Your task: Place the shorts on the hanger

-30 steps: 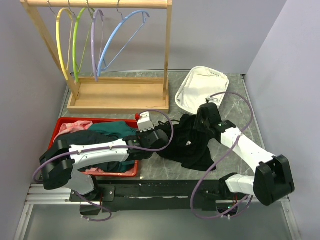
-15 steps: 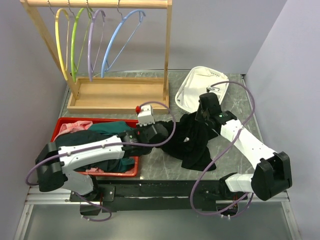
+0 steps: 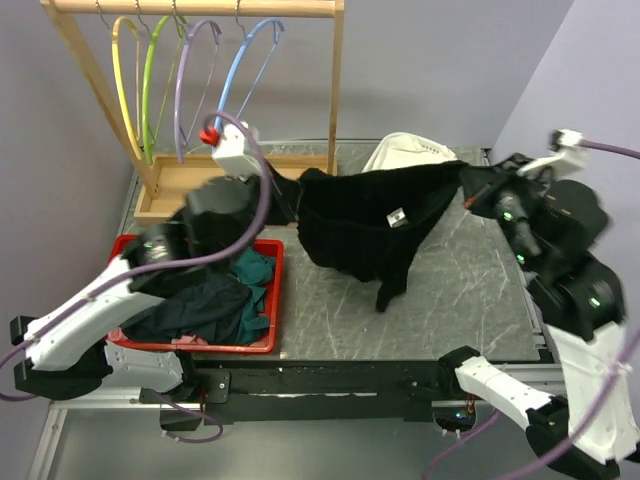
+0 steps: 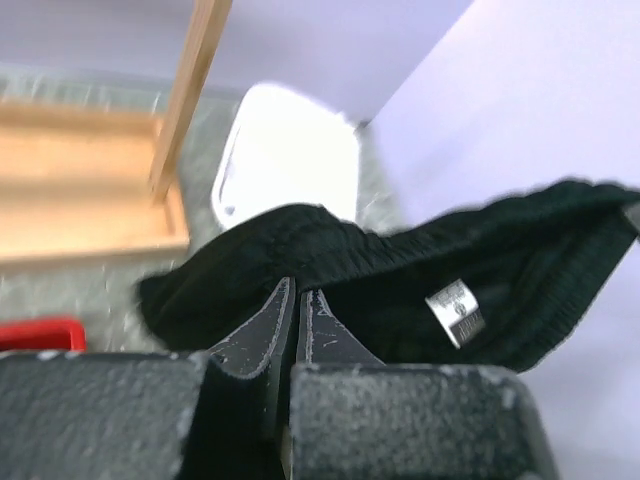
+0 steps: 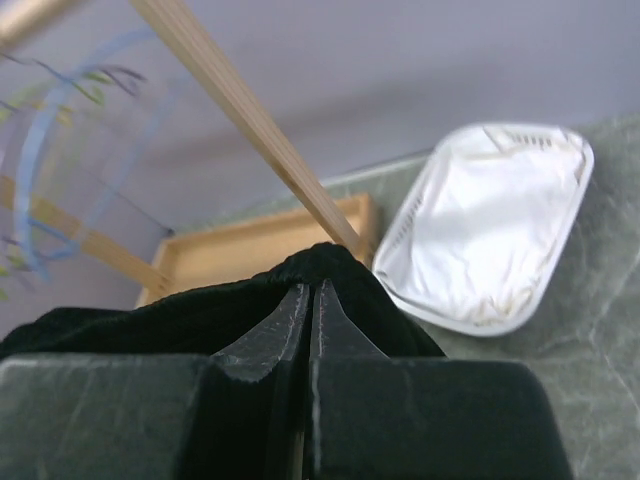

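Above the grey worktop (image 3: 450, 290), the shorts (image 3: 365, 220), heaped there a second ago, hang stretched between left fingers (image 4: 270, 330) and right fingers (image 5: 285, 320) clamped on bunched cloth, not yet ready for the blue hanger (image 3: 243, 60).

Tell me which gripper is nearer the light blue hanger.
Left. The left gripper grips the shorts below and right of the hanger; the right gripper grips their far end.

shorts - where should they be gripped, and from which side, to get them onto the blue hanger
By the ribbed waistband, one end per gripper, coming from the outer sides. The left gripper and right gripper do not pinch it so yet: the shorts hang bunched and skewed, one part dangling.
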`<state>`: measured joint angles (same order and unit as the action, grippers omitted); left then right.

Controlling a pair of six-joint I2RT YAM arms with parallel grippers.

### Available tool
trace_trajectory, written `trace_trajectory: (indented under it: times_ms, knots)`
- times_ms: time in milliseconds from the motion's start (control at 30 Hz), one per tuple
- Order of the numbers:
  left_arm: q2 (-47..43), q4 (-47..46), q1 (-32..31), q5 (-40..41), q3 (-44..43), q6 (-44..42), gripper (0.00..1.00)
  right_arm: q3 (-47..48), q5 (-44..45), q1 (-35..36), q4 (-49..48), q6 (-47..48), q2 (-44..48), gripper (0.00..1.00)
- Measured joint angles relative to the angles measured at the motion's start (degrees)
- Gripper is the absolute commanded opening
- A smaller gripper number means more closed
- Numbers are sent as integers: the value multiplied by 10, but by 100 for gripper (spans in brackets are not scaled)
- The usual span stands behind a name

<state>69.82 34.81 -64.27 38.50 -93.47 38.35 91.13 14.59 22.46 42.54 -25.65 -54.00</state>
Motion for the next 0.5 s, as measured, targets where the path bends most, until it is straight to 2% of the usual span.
trace_trajectory:
  times_ms: [133,233,300,367,500]
  knots:
    - [10,13,2,-17,-101,-38,1,78,-5,0,39,0,10,0]
    - [11,14,13,-36,-115,-49,1,89,-4,0,57,0,10,0]
    - [2,9,28,-53,-82,-49,1,67,-2,0,59,0,11,0]
    - [-13,-8,43,-75,-13,-45,1,14,0,0,52,-1,19,0]
    - [-37,-51,75,-129,166,-24,1,-186,-5,0,7,-16,50,0]
